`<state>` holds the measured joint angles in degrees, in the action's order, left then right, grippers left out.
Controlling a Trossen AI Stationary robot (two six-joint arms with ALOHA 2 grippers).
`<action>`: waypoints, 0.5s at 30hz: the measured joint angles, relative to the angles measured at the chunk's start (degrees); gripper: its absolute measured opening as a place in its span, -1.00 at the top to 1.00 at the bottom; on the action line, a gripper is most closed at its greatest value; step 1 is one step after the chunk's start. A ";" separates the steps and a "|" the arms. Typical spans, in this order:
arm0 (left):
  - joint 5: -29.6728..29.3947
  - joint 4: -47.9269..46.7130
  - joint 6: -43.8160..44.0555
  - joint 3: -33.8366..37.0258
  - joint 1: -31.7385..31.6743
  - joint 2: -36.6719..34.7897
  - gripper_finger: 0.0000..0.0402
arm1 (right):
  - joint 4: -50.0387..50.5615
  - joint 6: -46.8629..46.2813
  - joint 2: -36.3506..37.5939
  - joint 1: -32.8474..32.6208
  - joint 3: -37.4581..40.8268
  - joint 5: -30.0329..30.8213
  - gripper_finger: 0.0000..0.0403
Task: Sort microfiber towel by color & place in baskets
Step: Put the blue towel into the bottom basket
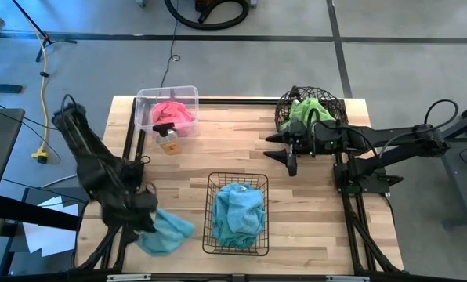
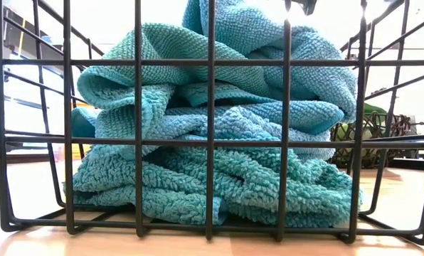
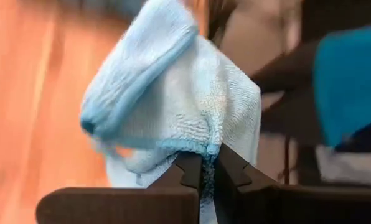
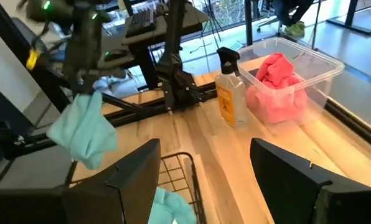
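My left gripper (image 1: 146, 222) is shut on a light blue towel (image 1: 165, 231) at the table's near left corner; the towel also shows in the left wrist view (image 3: 173, 106) and the right wrist view (image 4: 83, 134). My right gripper (image 1: 279, 146) is open and empty, beside the round dark wire basket (image 1: 308, 110) with a lime green towel (image 1: 305, 112). The black wire-grid basket (image 1: 235, 213) holds several light blue towels (image 2: 219, 121). The clear tub (image 1: 168, 110) holds pink towels (image 1: 173, 116). My left gripper pinches a hemmed edge of the light blue towel (image 3: 207, 148) between its two fingertips. In the right wrist view the towel hangs slack below the gripper, lifted clear of the table.
A small bottle of amber liquid with a black pump (image 1: 167, 139) stands just in front of the clear tub. The bare wooden tabletop (image 1: 241, 153) lies between the three containers. Black frame rails (image 1: 349, 204) run along the table's sides.
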<state>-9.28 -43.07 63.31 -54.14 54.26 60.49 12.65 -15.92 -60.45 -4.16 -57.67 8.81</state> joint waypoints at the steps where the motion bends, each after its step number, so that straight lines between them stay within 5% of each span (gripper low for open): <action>1: -2.60 0.01 -1.45 -0.73 -0.04 -2.07 0.99 | -0.22 -0.39 0.00 -0.02 0.00 -0.38 -0.22; 7: -17.58 -0.04 -12.05 -5.20 -4.79 -10.80 1.00 | -2.21 -3.94 0.00 0.00 0.00 -1.52 -0.22; 15: -23.34 14.51 -42.18 -9.76 -18.24 -14.29 1.00 | -11.82 -2.94 0.00 -0.02 0.00 -5.89 -0.22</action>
<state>-32.62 -28.56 21.13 -63.90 36.02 46.20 0.82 -18.86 -60.45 -4.19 -57.67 2.92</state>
